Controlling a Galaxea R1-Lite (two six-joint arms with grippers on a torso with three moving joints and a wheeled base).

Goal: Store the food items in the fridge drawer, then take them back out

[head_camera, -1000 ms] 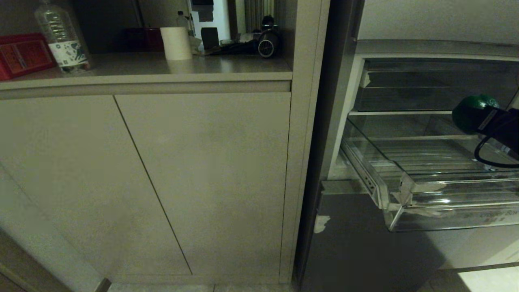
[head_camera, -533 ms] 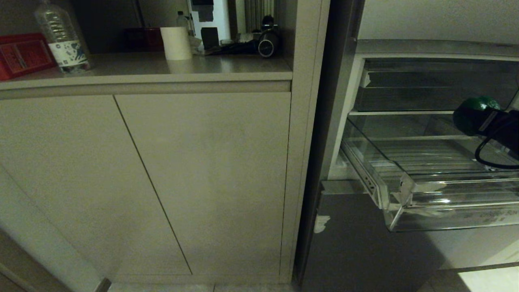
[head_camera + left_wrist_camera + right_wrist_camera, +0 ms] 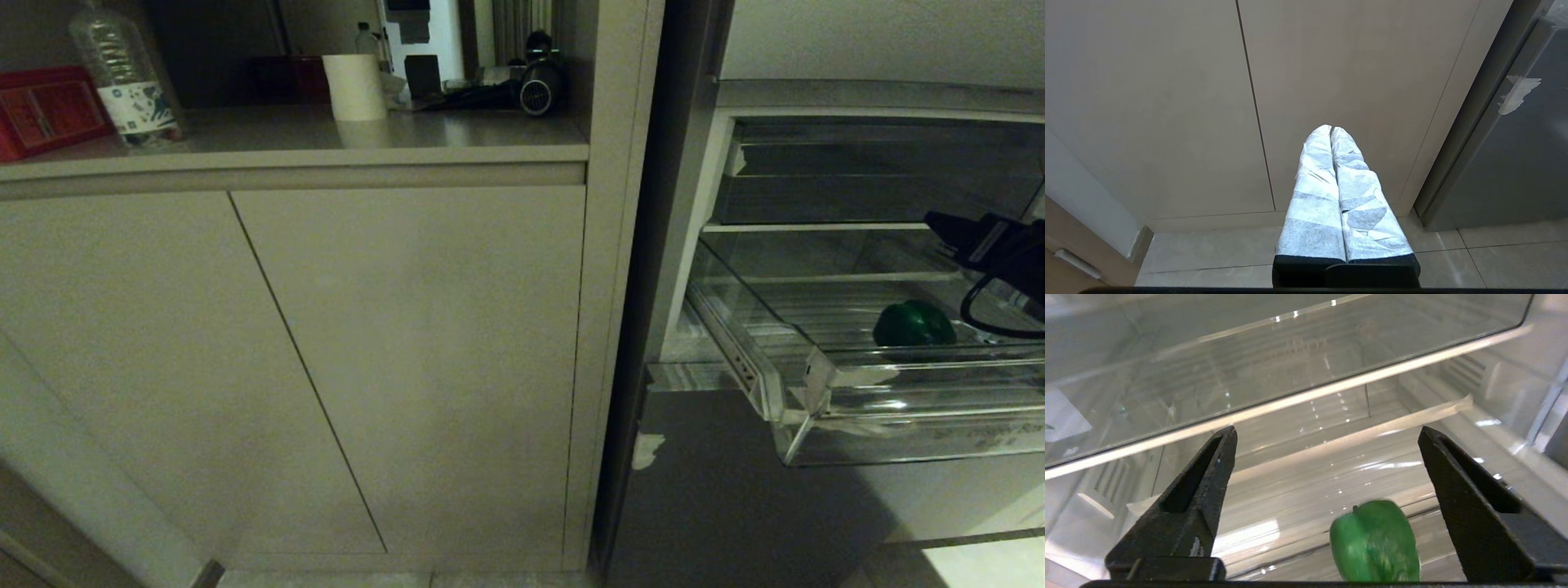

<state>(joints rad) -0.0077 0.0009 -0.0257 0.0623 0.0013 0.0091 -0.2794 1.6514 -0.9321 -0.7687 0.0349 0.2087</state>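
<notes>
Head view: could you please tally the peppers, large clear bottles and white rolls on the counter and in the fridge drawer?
Green pepper, in the fridge drawer: 1
Large clear bottle, on the counter: 1
White roll, on the counter: 1
Total: 3

Faint lettering on the fridge drawer (image 3: 898, 425) front (too blurred) cannot be read.
</notes>
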